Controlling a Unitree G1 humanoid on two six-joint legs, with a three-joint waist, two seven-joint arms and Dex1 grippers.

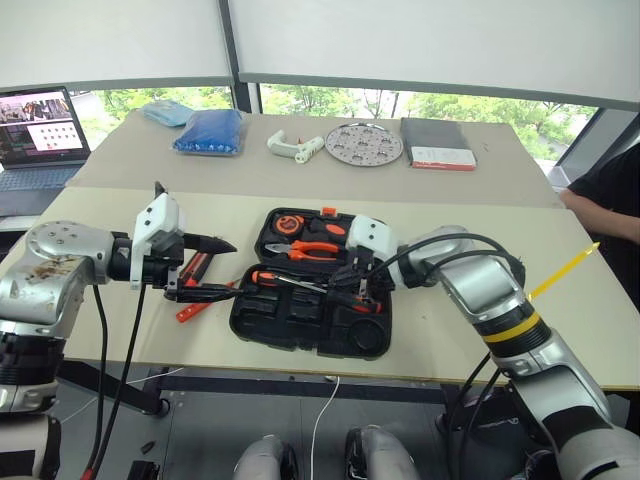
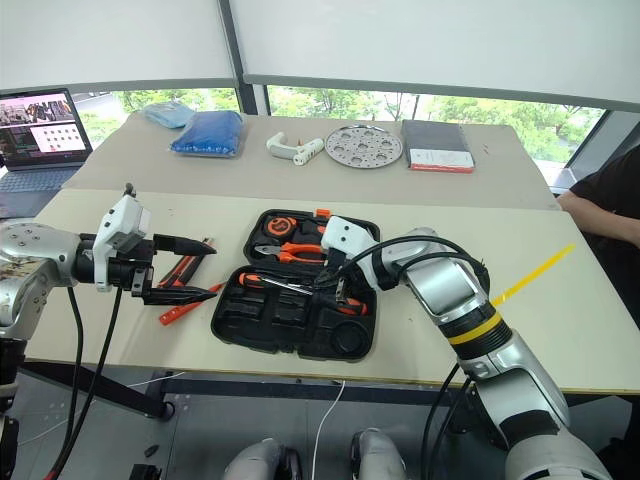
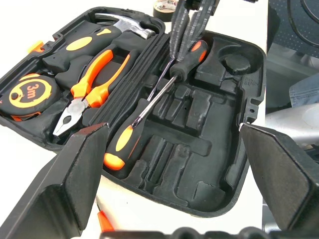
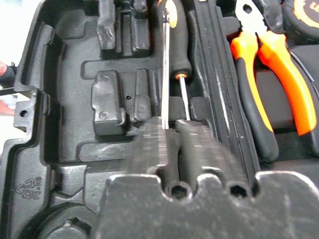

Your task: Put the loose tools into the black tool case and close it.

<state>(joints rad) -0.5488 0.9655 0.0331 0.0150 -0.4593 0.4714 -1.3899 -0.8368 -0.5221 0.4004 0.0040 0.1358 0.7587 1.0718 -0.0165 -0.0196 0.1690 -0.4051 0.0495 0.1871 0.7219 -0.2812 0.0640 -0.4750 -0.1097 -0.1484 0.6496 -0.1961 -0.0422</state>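
The black tool case lies open mid-table. Two orange-and-black screwdrivers rest crossed in its near half. My right gripper is shut directly over their shafts; I cannot tell if it pinches one. My left gripper hovers open left of the case, above an orange-black utility knife and a slim orange tester screwdriver on the table. A black tape roll sits just right of the case.
The case's far half holds a tape measure, pliers and a hammer. At the back are a laptop, blue bag, white part, round metal plate and dark book. A person is at the right.
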